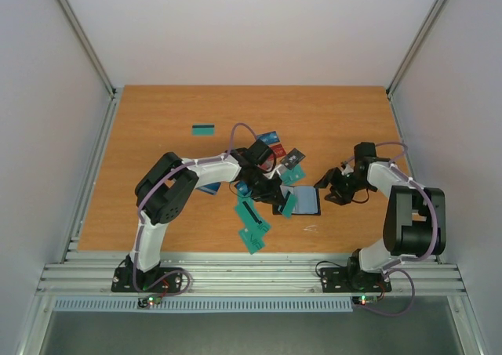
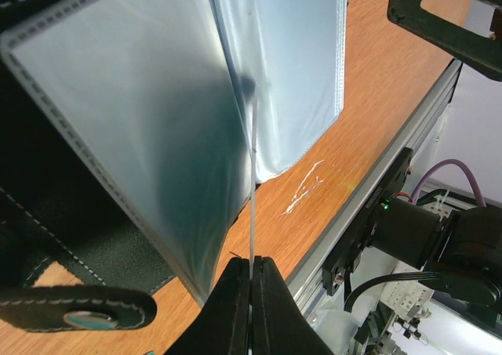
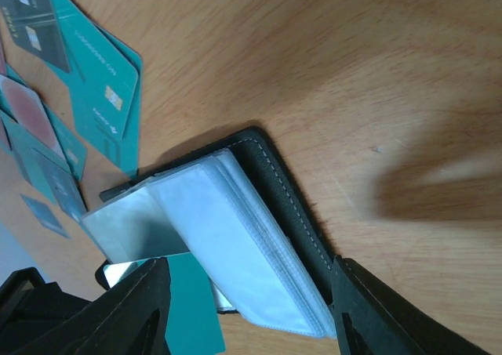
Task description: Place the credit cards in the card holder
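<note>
orange-brown wood-grain tabletop [image 1: 157, 135] fills the middle of the top view. plain white walls [image 1: 235, 26] close it in at the back and both sides, w/ grey metal posts [image 1: 82, 34] slanting up from the back corners. a ribbed aluminium rail [image 1: 251, 270] spans the near edge, and both arm bases are bolted onto it. we spot a small white scuff [image 2: 304, 189] on the wood, on the near side of the card holder.

the card holder [image 1: 307, 202] lies open approx mid-table, a bit right of centre, black cover down on the wood and clear sleeves [image 3: 235, 237] fanned up.

left claw [image 2: 251, 267] is pinched tight on a teal card [image 3: 188, 316]. in the left wrist view that card shows edge-on as a thin pale line, w/ its far end up where two sleeves meet. we can't tell if it's inside a pocket.

right claw [image 3: 249, 273] has its jaws partway apart, one finger on each side of the holder's end. we can't tell if the pads press on it.

the loose credit cards [image 1: 252, 226] lie left of and behind the holder:
- a teal cluster near the left arm's wrist
- a dark grey card [image 1: 294, 158] and a red-and-blue pair [image 1: 269, 139] further back
- a striped teal card [image 1: 204, 129] alone, well apart toward the back left
</note>
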You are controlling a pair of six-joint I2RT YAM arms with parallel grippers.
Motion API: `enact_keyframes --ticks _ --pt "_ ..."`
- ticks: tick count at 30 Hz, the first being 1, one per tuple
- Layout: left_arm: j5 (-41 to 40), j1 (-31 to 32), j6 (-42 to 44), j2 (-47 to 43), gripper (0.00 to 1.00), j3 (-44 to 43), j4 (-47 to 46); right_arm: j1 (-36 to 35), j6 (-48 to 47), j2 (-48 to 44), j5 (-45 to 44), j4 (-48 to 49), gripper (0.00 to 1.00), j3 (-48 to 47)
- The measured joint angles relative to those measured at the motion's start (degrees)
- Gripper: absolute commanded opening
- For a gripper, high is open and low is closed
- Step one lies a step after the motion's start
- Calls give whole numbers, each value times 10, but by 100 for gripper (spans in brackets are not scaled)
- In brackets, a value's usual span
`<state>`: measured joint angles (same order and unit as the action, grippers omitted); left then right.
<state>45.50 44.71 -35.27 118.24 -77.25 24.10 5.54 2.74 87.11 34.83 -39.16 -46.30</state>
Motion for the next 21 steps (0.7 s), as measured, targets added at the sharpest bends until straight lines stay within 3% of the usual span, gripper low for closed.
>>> enact_keyframes --ticks 21 --pt "-10 0 0 11 0 -27 3 0 2 16 30 31 52 54"
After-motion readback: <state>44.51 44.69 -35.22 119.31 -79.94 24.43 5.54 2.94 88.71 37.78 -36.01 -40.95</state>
